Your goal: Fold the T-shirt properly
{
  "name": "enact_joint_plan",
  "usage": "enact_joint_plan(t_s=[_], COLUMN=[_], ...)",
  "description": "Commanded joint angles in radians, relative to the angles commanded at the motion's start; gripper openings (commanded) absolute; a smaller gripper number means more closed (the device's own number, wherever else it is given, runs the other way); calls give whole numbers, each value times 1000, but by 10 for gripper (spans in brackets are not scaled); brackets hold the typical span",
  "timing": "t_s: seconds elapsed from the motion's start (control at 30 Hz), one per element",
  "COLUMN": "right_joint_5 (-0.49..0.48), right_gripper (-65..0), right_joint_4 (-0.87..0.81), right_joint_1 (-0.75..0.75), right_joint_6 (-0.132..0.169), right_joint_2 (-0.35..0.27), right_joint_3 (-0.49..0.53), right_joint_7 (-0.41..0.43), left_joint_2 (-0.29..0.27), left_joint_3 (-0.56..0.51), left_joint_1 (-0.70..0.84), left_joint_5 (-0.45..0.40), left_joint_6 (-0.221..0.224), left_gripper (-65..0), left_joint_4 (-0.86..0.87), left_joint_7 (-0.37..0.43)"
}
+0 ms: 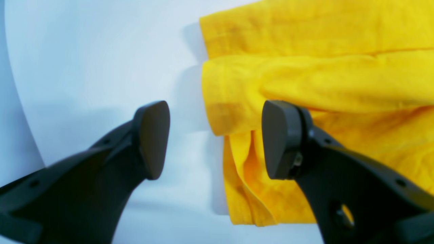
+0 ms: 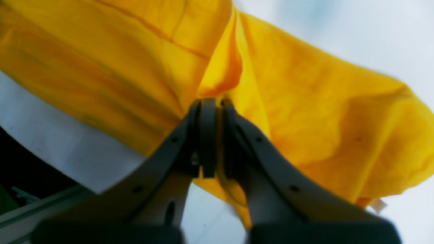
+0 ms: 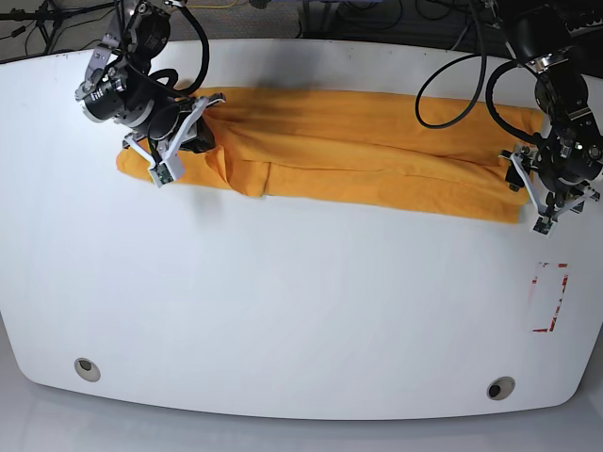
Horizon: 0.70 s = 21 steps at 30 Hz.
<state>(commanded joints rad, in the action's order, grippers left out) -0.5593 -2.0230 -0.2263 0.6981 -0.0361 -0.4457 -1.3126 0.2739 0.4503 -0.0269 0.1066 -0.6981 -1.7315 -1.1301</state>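
Mustard-yellow cloth, the T-shirt [image 3: 358,155], lies as a long folded band across the far part of the white table [image 3: 283,311], running from the left side of the base view to the right. My right gripper [image 2: 212,103] sits at the band's left end in that view, its two fingers pressed together with a pleat of the fabric pinched between them; the cloth rises in a ridge from the pinch and spreads to both sides, and a small pale tab [image 2: 377,204] shows at the hem low on the right of the right wrist view. My left gripper [image 1: 217,139] hangs at the band's other end with its fingers spread wide, holding nothing. One pad [image 1: 154,139] stands over bare table, the other [image 1: 279,139] over the layered edge of the shirt, so the cloth's end falls in the gap between them; I cannot tell if that pad touches the fabric.

The shirt's far edge lies close to the table's far rim, with cables [image 3: 462,66] and dark stands beyond it. The whole near half of the tabletop is open white surface. A red-outlined rectangle [image 3: 549,297] is marked near the right edge, and two round fittings [image 3: 87,368] sit near the near corners.
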Motion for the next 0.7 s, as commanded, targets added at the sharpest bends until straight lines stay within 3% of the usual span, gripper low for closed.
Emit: enact_joint_plan(t_s=[0.07,0.17,0.47,0.57,0.7], right_joint_5=[-3,-2,-48,-114,-219], right_gripper=[-601,-530,-216,-178,-176], right_joint_4=[0,0,-3,-3,-3], right_joint_1=[-2,-8,-61,-77,-95], right_joint_6=[0,0,0,0,0], right_joint_2=[-11,-26,-61,-87,-121], right_joint_3=[9,60,176,183,189], right_joint_7=[-2,-2,3,3,6], left_joint_2=[0,0,0,0,-2], left_joint_3=[0,0,0,0,0], left_joint_1=[0,0,0,0,0], left_joint_5=[0,0,0,0,0], left_joint_6=[0,0,0,0,0], left_gripper=[-254,-254,-254,-254,-254], left_joint_4=[0,0,0,0,-5], left_joint_7=[0,0,-2,-2,-3])
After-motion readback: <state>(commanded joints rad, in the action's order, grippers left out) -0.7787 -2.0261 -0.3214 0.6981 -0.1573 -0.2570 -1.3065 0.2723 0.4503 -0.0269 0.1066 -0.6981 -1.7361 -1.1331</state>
